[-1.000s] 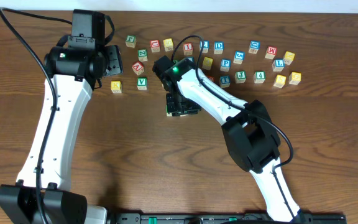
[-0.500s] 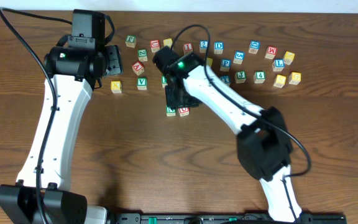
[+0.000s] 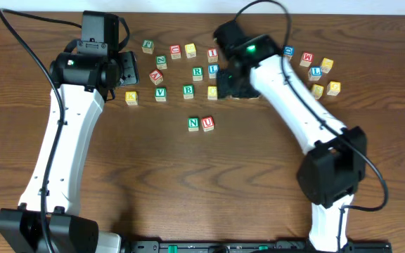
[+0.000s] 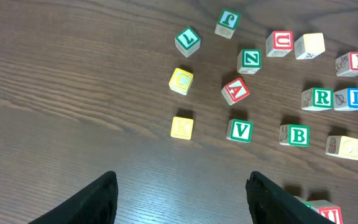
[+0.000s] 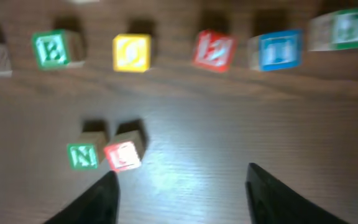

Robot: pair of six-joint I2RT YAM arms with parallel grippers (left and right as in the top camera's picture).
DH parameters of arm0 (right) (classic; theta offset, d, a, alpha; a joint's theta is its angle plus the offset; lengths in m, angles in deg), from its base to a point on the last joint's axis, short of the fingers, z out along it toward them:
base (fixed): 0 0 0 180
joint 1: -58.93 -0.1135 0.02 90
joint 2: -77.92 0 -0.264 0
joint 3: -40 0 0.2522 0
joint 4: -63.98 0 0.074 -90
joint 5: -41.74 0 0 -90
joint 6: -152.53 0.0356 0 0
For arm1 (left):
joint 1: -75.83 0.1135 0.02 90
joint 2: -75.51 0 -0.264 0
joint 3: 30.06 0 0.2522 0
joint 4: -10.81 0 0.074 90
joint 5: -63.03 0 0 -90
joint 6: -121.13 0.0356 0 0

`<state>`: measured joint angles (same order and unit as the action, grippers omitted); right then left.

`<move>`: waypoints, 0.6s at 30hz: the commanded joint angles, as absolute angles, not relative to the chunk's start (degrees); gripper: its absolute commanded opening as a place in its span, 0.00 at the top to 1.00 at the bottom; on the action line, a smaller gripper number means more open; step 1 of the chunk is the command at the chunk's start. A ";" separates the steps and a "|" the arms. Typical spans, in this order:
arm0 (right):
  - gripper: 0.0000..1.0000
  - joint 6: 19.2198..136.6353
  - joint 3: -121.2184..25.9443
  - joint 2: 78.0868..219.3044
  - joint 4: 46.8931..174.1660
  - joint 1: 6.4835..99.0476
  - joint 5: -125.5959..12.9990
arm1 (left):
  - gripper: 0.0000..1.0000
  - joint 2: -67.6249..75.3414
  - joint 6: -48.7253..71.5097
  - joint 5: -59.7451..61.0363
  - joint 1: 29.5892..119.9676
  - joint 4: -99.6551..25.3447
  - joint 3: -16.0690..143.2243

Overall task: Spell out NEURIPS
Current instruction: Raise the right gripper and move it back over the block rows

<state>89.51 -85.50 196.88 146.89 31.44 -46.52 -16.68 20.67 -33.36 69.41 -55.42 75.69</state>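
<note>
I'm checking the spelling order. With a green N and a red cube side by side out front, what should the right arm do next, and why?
Probably carry the open, empty right gripper across to the blocks still in the rows. The green N and the red cube, the U, sit side by side, so the letter after U comes next.

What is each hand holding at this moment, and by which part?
Nothing. The left hand and right hand are both open and empty; the green N and red U sit free on the table.
</note>
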 commanded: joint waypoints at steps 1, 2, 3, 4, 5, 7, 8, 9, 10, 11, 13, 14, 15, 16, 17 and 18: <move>0.31 87.87 -86.49 193.25 146.93 34.59 -46.26 | 0.35 -17.09 20.54 -34.09 69.70 -55.59 75.64; 0.27 87.65 -86.49 193.05 146.93 35.38 -46.26 | 0.35 -17.09 20.28 -34.09 69.70 -55.59 75.64; 0.24 87.65 -86.49 192.90 146.93 36.14 -46.26 | 0.35 -17.09 19.84 -34.06 69.70 -55.64 75.64; 0.21 87.65 -86.49 192.88 146.93 36.95 -46.26 | 0.35 -17.09 19.67 -34.06 69.67 -55.64 75.64; 0.20 87.65 -86.49 192.88 146.95 37.72 -46.26 | 0.35 -17.09 19.67 -34.00 69.65 -55.64 75.64; 0.16 87.65 -86.49 192.88 147.11 38.83 -46.26 | 0.35 -17.09 19.67 -33.65 69.65 -55.64 75.64; 0.11 87.65 -86.49 192.88 147.17 39.36 -46.26 | 0.35 -17.09 19.67 -33.65 69.65 -55.64 75.64; 0.03 87.65 -86.49 192.88 147.17 39.73 -46.23 | 0.35 -17.09 19.67 -33.65 69.65 -55.61 75.64; 0.01 87.65 -86.49 192.90 147.15 40.19 -46.23 | 0.35 -17.09 19.69 -33.65 69.65 -55.61 75.64; 0.01 87.65 -86.49 192.88 147.11 40.58 -46.23 | 0.35 -17.09 19.67 -33.65 69.65 -55.64 75.64; 0.01 87.65 -86.49 192.90 146.93 41.32 -46.26 | 0.35 -17.09 19.67 -33.65 69.65 -55.66 75.64; 0.01 87.70 -86.49 192.90 146.91 41.76 -46.26 | 0.35 -17.09 19.64 -33.63 69.65 -55.66 75.64; 0.01 87.70 -86.49 192.90 146.91 41.96 -46.26 | 0.35 -17.09 19.47 -33.63 69.65 -55.66 75.64; 0.01 87.70 -86.49 192.90 146.91 42.04 -46.26 | 0.35 -17.09 19.45 -33.56 69.65 -55.66 75.64; 0.01 87.70 -86.49 192.90 146.93 42.09 -46.26 | 0.35 -17.09 19.45 -33.45 69.65 -55.66 75.64; 0.01 87.70 -86.49 192.90 146.93 42.07 -46.26 | 0.35 -17.09 19.45 -33.45 69.65 -55.66 75.64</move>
<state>87.89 -85.50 194.02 146.93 41.37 -46.50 -16.68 20.41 -33.34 69.41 -55.44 75.69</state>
